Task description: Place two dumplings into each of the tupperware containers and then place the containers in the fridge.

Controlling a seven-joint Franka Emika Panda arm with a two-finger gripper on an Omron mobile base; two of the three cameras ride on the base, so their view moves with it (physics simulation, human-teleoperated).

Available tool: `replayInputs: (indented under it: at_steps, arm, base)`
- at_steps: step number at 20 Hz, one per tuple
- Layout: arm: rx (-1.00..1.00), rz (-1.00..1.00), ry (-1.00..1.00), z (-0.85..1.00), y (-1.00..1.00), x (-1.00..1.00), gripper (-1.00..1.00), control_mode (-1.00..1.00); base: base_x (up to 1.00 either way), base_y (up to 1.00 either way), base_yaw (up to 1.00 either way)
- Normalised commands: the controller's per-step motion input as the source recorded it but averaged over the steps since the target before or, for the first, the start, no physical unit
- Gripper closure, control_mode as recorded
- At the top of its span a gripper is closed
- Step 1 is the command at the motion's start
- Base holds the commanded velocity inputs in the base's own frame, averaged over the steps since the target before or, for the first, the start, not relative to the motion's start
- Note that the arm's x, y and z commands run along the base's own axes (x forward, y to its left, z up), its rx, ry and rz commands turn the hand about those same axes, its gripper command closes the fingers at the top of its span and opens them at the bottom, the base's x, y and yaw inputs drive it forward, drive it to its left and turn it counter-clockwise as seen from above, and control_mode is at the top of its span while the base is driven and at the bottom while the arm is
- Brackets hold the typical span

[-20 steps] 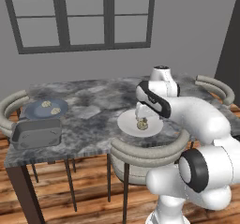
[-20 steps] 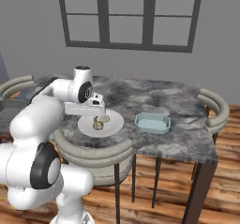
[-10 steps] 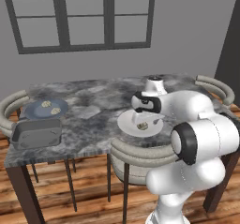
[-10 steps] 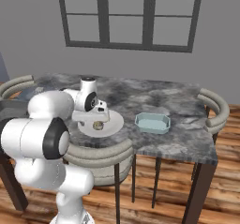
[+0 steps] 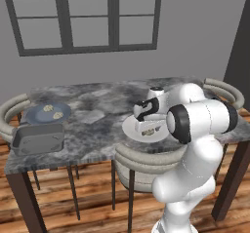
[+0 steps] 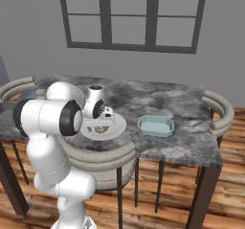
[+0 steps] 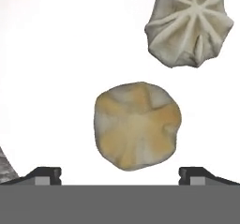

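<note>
Sitting on the white plate point(image 7: 56, 40), a tan dumpling point(image 7: 137, 125) lies centred between the spread tips of the end effector point(image 7: 120, 174), which grips nothing; a paler pleated dumpling point(image 7: 189, 24) rests just beyond it. By my reading the task has barely begun: the teal container point(image 6: 155, 125) stands empty on the desk point(image 6: 158, 98), apart from the plate. The left base view best shows the dark grey container point(image 5: 39, 138), also apparently empty, and two more dumplings on a blue-grey plate point(image 5: 47, 113) behind it (too small to read closely). Filling both tubs and the fridge trip remain.
</note>
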Motion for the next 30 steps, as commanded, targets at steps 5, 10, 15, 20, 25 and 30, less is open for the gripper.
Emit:
replayInputs:
  at_steps: [5, 10, 15, 20, 25, 30]
  arm:
    - [0.00, 0.02, 0.00, -0.32, 0.00, 0.43, -1.00, -1.00]
    - [0.00, 0.03, 0.00, -0.29, -0.03, 0.34, 1.00, -1.00]
    - [-0.01, 0.00, 0.00, -0.47, -0.08, -0.42, 1.00, -1.00]
    - [-0.01, -0.01, -0.07, -0.10, -0.33, -0.94, 1.00, -1.00]
    - [-0.10, -0.04, -0.23, 0.98, -0.49, -0.29, 1.00, -1.00]
    - [-0.22, -0.16, -0.07, 0.58, -0.94, 0.00, 1.00, -1.00]
  base:
    - [0.00, 0.00, 0.00]
    - [0.00, 0.00, 0.00]
    - [0.00, 0.00, 0.00]
    - [0.00, 0.00, 0.00]
    - [0.00, 0.00, 0.00]
    - [0.00, 0.00, 0.00]
